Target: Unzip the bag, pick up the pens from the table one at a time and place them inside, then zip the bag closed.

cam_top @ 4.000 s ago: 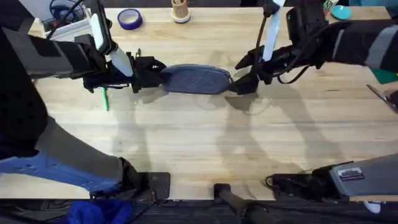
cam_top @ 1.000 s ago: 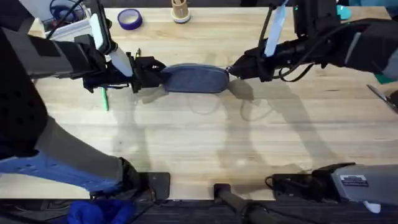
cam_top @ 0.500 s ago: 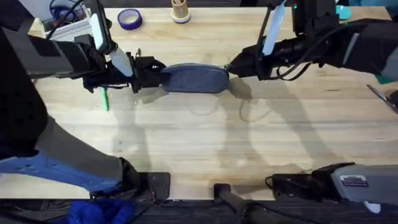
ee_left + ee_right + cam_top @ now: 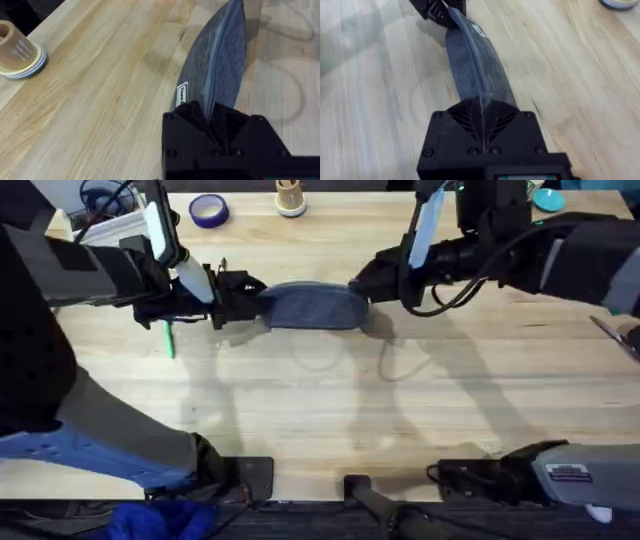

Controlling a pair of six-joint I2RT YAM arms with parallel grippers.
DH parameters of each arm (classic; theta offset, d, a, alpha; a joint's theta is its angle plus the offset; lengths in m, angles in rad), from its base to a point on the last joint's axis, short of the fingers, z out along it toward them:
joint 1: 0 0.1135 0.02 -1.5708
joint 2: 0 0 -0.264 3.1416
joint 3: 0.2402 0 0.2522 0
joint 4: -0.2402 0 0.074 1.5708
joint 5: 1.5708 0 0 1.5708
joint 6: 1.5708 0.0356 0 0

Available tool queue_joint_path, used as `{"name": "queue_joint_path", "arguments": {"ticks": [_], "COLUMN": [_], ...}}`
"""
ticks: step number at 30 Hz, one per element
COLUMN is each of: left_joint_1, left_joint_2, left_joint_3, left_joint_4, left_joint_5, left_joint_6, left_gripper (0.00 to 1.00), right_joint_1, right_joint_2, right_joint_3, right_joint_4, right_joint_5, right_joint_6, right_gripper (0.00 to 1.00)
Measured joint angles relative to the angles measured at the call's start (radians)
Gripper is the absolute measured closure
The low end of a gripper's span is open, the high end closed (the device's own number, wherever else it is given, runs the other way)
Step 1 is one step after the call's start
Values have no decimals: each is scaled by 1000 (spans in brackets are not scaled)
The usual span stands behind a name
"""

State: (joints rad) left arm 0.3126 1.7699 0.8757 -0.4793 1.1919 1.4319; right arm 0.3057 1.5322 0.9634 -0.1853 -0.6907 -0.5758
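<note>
The blue-grey bag lies stretched between both grippers at the back middle of the table. My left gripper is shut on the bag's left end. In the left wrist view the bag runs away from those fingers with its zip line on top. My right gripper is shut on the zip's pull tab near the bag's right end, seen close in the right wrist view with the bag leading to the left gripper. A green pen lies below the left arm.
A blue tape roll and a small wooden cup stand at the table's back edge. A white box with cables is at the back left. Teal items sit at the back right.
My right gripper has moved left from beyond the bag's right end onto the bag. The left gripper and green pen have not moved.
</note>
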Motion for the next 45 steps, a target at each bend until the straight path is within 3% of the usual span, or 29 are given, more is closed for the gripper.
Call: {"name": "queue_joint_path", "arguments": {"ticks": [33,45], "left_joint_1": [0,0], "left_joint_2": [0,0], "left_joint_3": [0,0], "left_joint_4": [0,0], "left_joint_5": [1,1], "left_joint_6": [0,0], "left_gripper": [959,959], "right_joint_1": [197,268], "right_joint_2": [147,266], "right_joint_3": [-1,103], "right_joint_4": [387,409], "right_joint_5": [17,16], "right_joint_6": [75,82], "right_gripper": [970,970]}}
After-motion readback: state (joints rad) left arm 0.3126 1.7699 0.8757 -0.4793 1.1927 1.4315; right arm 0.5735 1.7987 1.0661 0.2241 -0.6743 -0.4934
